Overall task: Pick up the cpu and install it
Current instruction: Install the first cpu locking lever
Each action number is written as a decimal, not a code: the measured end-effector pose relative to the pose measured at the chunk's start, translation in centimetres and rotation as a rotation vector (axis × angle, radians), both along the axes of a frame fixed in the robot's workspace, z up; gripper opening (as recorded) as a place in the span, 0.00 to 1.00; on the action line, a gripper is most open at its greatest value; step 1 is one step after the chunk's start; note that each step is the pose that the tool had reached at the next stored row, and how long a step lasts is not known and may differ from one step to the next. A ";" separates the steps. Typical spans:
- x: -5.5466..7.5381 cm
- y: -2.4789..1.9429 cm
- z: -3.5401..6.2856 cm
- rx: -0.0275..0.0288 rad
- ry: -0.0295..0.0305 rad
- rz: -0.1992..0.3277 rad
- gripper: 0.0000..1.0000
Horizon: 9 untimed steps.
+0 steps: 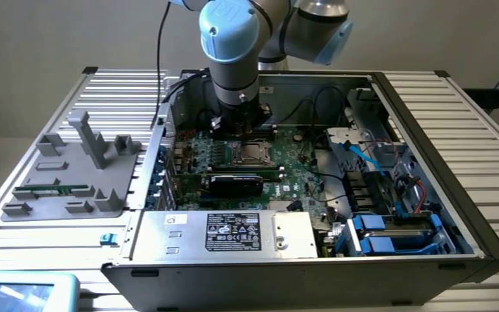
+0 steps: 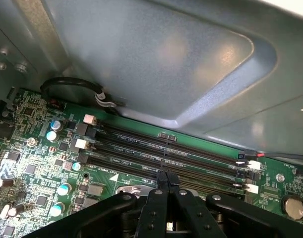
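**Open computer case on a slatted metal tabletop (image 1: 457,110).** One steel case (image 1: 423,257) lies on its side with the lid off, taking up the middle and the exterior view's right of the tabletop. One arm reaches down into the case. Its black gripper (image 1: 243,135) hangs over the green motherboard (image 1: 306,170), near the case's far wall.

In the wrist view the gripper (image 2: 167,174) has its two matte black fingers (image 2: 160,179) pressed together tip to tip, and nothing shows between the tips. They hover over four long black memory slots (image 2: 141,144), which run parallel and have white latches at their ends. Several small silver-blue cylindrical capacitors (image 2: 56,125) and one round coin cell (image 2: 292,207) stand on the board.

The cpu (image 1: 251,154) appears as a pale silver square inside the one square metal socket frame (image 1: 237,155), just in front of the gripper. Whether it is fully seated cannot be told.

Other parts:
- One boxy silver power supply (image 1: 223,232) with a black label lies along the case's near edge.
- Two blue drive carriers (image 1: 379,234) sit at the case's near corner.
- One grey moulded fixture tray (image 1: 67,175) sits by the tabletop's edge at the exterior view's left and holds one narrow green memory stick (image 1: 50,190).
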State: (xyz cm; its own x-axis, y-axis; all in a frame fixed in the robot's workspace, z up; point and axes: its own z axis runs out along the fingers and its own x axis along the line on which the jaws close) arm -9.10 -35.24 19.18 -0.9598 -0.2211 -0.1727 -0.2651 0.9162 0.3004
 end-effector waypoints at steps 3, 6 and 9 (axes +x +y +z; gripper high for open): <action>0.1 0.00 -0.01 0.0001 -0.0002 0.000 0.09; 0.1 0.00 -0.01 0.0001 -0.0001 0.001 0.09; 0.2 0.00 -0.03 -0.0001 0.0003 0.001 0.09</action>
State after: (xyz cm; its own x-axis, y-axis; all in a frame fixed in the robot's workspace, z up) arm -8.88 -35.24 19.15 -0.9597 -0.2221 -0.1724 -0.2660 0.9160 0.3004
